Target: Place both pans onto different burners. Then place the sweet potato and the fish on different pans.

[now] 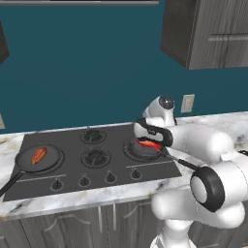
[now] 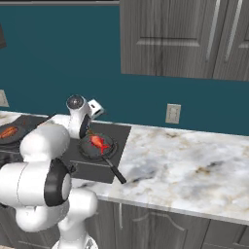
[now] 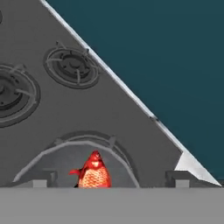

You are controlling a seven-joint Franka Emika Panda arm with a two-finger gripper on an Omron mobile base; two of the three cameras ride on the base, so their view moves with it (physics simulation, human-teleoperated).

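The end effector (image 3: pixel 112 183) hangs just above the right-hand pan (image 2: pixel 98 147), its jaws spread wide and holding nothing; in the hand view the two grey fingertips (image 3: pixel 42 180) stand far apart at either side of the pan's bowl. Directly beneath it, between the tips, lies the fish (image 3: pixel 93 173), bright red-orange, resting flat inside that pan and free of the fingers. This pan sits on the right burner of the cooktop (image 1: pixel 72 145), and its long thin handle runs away from the end effector toward the front edge of the marble worktop (image 2: pixel 185 160). Far off to the end effector's left, at the opposite end of the cooktop, the other pan (image 1: pixel 38 158) sits on a burner with its handle pointing out over the front edge, and the sweet potato (image 1: pixel 38 155), a dull orange oval, lies in its middle. Between the two pans are bare burners (image 1: pixel 95 156), and a row of small knobs (image 1: pixel 84 181) lines the front of the cooktop.
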